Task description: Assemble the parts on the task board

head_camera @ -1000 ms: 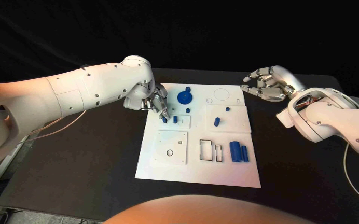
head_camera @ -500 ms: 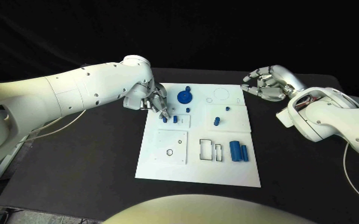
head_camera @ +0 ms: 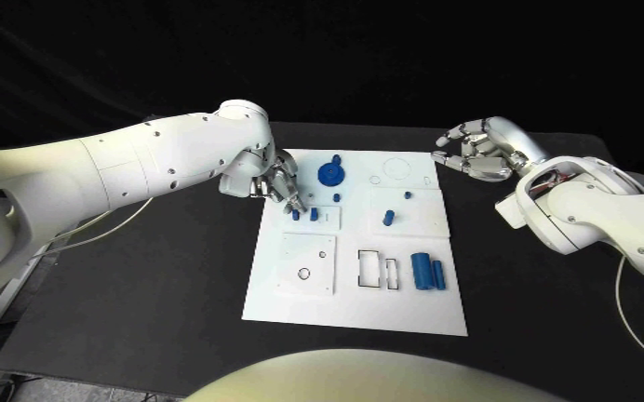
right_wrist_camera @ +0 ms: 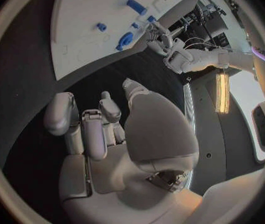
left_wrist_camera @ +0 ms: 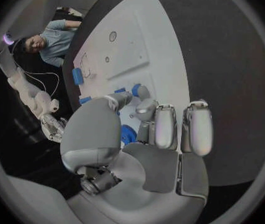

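The desk (head_camera: pixel 161 290) is showing plain black. The task board (head_camera: pixel 352 304) is showing white, with thin dark outlines of rectangles and circles drawn on it. The parts are showing blue: a round disc (head_camera: pixel 331 176) at the board's 12 o'clock, a pair of cylinders (head_camera: pixel 428 272) at its 4 o'clock, and a small peg (head_camera: pixel 388 217) near its middle. Both arms are showing white, and the left hand (head_camera: pixel 279 183) and right hand (head_camera: pixel 473 155) are showing silver.

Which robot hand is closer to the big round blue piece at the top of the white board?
Left. The left robot hand is right beside the round blue piece; the right robot hand hovers off the board's far corner.
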Robot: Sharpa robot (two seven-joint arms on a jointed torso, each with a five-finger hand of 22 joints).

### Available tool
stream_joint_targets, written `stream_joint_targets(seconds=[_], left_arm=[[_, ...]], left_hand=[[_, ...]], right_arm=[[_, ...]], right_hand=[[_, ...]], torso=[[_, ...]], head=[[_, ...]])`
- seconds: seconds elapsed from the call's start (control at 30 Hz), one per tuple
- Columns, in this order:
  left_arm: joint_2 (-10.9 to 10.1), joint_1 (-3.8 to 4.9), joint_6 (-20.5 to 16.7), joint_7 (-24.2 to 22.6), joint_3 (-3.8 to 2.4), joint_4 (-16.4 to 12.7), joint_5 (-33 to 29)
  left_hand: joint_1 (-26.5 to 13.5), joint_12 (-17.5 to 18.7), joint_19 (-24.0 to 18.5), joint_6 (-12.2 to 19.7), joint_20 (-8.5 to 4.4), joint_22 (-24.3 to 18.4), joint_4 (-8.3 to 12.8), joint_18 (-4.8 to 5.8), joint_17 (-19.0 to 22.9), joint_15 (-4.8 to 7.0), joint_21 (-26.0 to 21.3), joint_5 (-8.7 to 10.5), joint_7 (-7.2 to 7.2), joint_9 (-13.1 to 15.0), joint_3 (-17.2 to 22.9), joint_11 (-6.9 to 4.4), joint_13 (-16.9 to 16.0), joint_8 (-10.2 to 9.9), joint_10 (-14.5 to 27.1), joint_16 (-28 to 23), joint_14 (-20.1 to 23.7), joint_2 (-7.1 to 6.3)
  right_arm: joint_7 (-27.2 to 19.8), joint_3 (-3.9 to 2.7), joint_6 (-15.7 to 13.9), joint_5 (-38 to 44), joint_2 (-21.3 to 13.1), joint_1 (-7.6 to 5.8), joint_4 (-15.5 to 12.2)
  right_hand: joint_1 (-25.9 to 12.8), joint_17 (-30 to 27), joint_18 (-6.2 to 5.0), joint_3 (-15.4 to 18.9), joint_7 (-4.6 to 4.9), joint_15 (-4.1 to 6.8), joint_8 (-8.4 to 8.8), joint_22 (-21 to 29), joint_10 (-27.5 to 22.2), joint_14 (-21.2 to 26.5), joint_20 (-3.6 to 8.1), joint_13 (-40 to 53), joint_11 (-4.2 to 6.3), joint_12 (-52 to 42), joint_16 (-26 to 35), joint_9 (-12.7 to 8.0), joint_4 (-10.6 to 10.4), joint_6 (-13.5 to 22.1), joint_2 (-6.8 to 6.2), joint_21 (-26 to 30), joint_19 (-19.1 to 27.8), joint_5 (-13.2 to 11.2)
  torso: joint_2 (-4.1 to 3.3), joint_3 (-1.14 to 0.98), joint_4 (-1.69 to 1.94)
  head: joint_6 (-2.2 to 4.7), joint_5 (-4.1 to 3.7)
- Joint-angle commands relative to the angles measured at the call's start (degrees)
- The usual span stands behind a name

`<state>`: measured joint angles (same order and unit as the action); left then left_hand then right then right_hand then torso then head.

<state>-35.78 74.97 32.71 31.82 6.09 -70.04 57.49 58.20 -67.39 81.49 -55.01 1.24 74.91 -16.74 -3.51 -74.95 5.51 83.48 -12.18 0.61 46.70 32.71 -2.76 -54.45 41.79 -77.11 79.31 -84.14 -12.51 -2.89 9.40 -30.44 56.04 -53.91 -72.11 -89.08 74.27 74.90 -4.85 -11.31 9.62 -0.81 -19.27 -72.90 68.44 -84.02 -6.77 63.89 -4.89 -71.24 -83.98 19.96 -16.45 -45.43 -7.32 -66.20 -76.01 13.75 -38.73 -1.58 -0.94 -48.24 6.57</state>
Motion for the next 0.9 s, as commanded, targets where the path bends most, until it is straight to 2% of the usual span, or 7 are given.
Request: stream_joint_targets(seconds=[0.03, 0.43, 0.67, 0.7, 0.8, 0.87, 0.9], left_arm=[[-0.15, -0.08, -0.12, -0.43, -0.02, -0.15, -0.33], [-1.19, -0.10, -2.50, -0.71, -0.49, -0.65, -1.93], [-3.61, -0.02, -9.58, -1.68, -2.15, -2.41, -3.67], [-4.11, 0.02, -11.45, -2.11, -2.42, -2.91, -4.59], [-5.39, 0.08, -16.35, -4.39, -2.92, -4.53, -7.33], [-6.20, 0.10, -20.36, -7.52, -3.12, -6.00, -8.71], [-6.41, 0.09, -21.62, -8.67, -3.16, -6.47, -8.93]], left_hand=[[-1.51, -0.18, 0.19, -0.14, -0.24, 3.67, 0.00, 0.68, -2.44, 0.21, 0.01, 0.33, 0.44, 0.13, -1.76, -0.03, -0.04, -0.38, -0.13, -0.03, -2.40, 0.17], [-3.86, 0.04, 0.11, -0.28, -0.28, 3.56, -0.02, 0.64, -2.47, 0.26, -0.12, 0.42, 0.35, 0.36, -5.37, -0.08, 0.26, -0.74, 0.00, -0.02, -2.39, 0.68], [0.01, 2.46, -1.81, 2.02, -0.01, 0.98, 0.22, 0.02, -2.37, -0.17, -1.81, -0.33, 1.11, 0.13, -4.87, 0.53, 3.40, -2.57, 2.11, -0.14, -2.34, 3.03], [1.27, 3.87, -3.30, 3.08, 0.16, -1.01, 0.31, -0.45, -2.28, -0.44, -3.09, -0.42, 1.57, -0.14, -4.42, 0.92, 5.24, -3.39, 3.37, -0.22, -2.30, 2.89], [6.83, 14.62, -10.19, 7.55, 1.48, -10.23, 0.66, -2.49, -0.20, -2.20, -9.67, -0.56, 3.93, -1.59, -1.57, 3.01, 18.72, -6.45, 12.99, -2.22, -1.14, 1.67], [10.01, 17.89, -19.65, 10.58, 2.90, -22.85, 0.78, -5.05, 2.95, -3.90, -19.70, -0.42, 6.01, -3.24, 0.33, 4.80, 20.68, -8.28, 17.46, -5.41, 1.27, 0.49], [10.96, 18.89, -22.80, 11.43, 3.32, -27.21, 0.94, -5.86, 11.99, -4.28, -23.43, -0.47, 6.36, -3.86, 0.80, 5.34, 21.35, -8.89, 18.74, -14.08, 5.87, 0.08]], right_arm=[[-0.55, 0.00, -0.09, 0.41, 0.03, 0.04, 0.02], [-0.60, 0.00, -0.12, 0.38, 0.08, 0.09, 0.09], [-0.63, 0.00, -0.16, 0.36, 0.07, 0.13, 0.23], [-0.64, 0.00, -0.19, 0.36, 0.09, 0.13, 0.26], [-0.72, 0.00, -0.29, 0.32, 0.11, 0.14, 0.31], [-0.87, 0.00, -0.40, 0.10, 0.11, 0.14, 0.35], [-0.93, 0.00, -0.44, 0.03, 0.11, 0.14, 0.35]], right_hand=[[0.49, 0.95, -0.85, 0.37, 0.11, 0.24, -0.29, 0.07, -0.33, -2.72, 0.18, -0.08, -0.04, 0.11, 0.18, 0.07, 0.05, 0.32, 0.26, 0.25, -0.01, 0.16], [0.43, 0.96, -0.86, 0.45, 0.12, 0.24, -0.29, 0.11, -0.33, -2.72, 0.18, -0.08, -0.05, 0.10, 0.18, 0.07, 0.01, 0.36, 0.25, 0.31, 0.01, 0.13], [0.43, 0.96, -0.86, 0.45, 0.12, 0.24, -0.29, 0.11, -0.33, -2.72, 0.18, -0.08, -0.05, 0.10, 0.18, 0.07, 0.01, 0.36, 0.25, 0.31, 0.01, 0.13], [0.43, 0.96, -0.86, 0.45, 0.12, 0.24, -0.29, 0.11, -0.33, -2.72, 0.18, -0.08, -0.05, 0.10, 0.18, 0.07, 0.01, 0.36, 0.25, 0.31, 0.01, 0.13], [0.39, 0.89, -0.87, 0.50, 0.12, 0.23, -0.30, 0.14, -0.38, -2.71, 0.18, -0.15, -0.05, 0.15, 0.22, 0.06, 0.00, 0.39, 0.27, 0.39, 0.03, 0.12], [0.39, 0.89, -0.87, 0.50, 0.12, 0.23, -0.30, 0.14, -0.38, -2.71, 0.18, -0.15, -0.05, 0.15, 0.22, 0.06, 0.00, 0.39, 0.27, 0.39, 0.03, 0.12], [0.41, 0.86, -0.88, 0.51, 0.12, 0.23, -0.30, 0.17, -0.38, -2.70, 0.18, -0.15, -0.05, 0.15, 0.24, 0.07, 0.01, 0.39, 0.28, 0.43, 0.05, 0.13]], torso=[[0.01, 0.02, 0.00], [0.02, 0.01, -0.03], [0.12, -0.10, 0.03], [0.11, -0.08, 0.00], [0.05, -0.04, -0.06], [0.02, -0.02, -0.10], [0.00, -0.02, -0.08]], head=[[-0.11, -0.03], [-0.04, -0.10], [0.16, -0.17], [0.26, -0.21], [0.59, -0.34], [0.87, -0.46], [0.95, -0.54]])
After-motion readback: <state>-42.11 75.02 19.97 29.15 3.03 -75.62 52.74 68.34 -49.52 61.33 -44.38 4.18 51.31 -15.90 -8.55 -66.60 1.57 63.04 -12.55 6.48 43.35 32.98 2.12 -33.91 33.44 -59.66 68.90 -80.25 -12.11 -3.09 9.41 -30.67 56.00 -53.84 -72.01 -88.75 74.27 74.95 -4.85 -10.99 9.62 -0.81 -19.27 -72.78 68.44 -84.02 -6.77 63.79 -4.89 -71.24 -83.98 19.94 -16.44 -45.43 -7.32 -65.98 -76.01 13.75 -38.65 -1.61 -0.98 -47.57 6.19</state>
